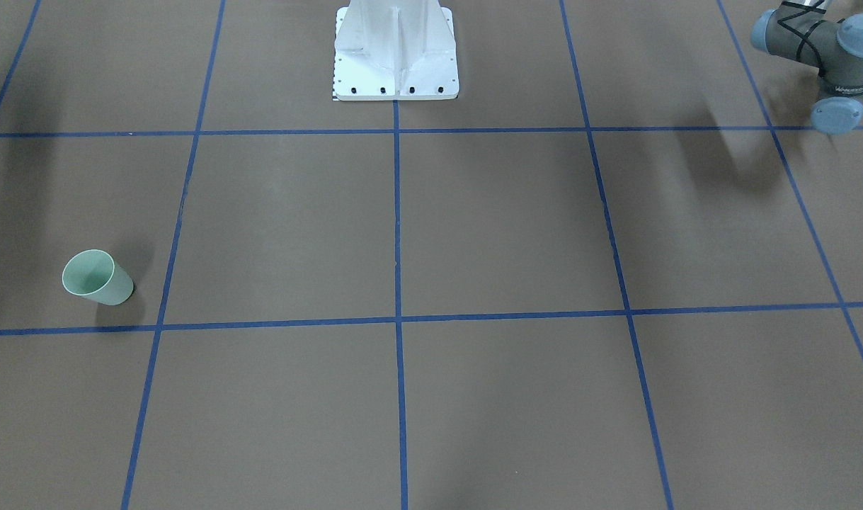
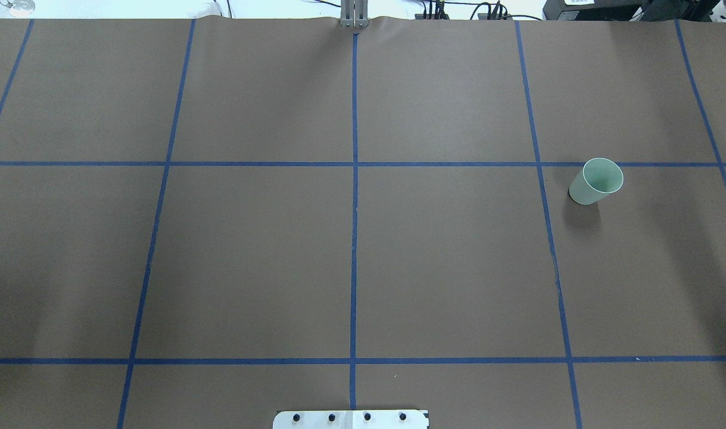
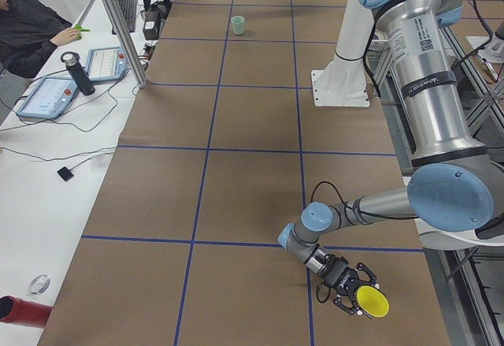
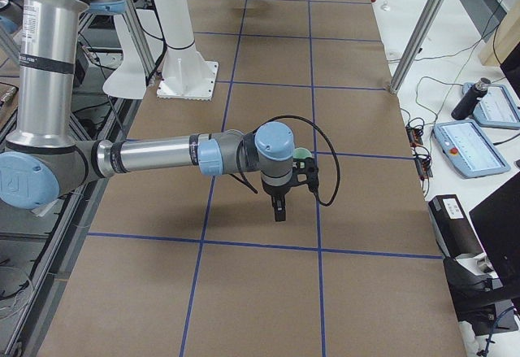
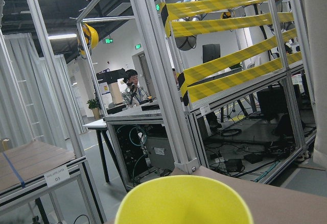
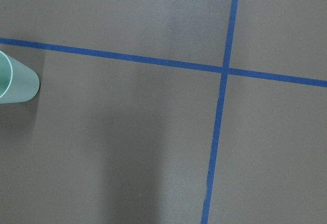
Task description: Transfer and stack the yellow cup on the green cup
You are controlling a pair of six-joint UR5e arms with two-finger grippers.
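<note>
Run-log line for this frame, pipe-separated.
yellow cup: at left gripper | green cup: upright, empty, on table, robot's right | right gripper: near green cup | stack: not done | jaws: cannot tell

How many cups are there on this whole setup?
2. A green cup stands upright on the table, on the robot's right side. A yellow cup is at the left gripper, near the table's left end. No other cup shows.

Silver arm tubes, pale blue joint caps, looping black cable, white pedestal with black bolts
</note>
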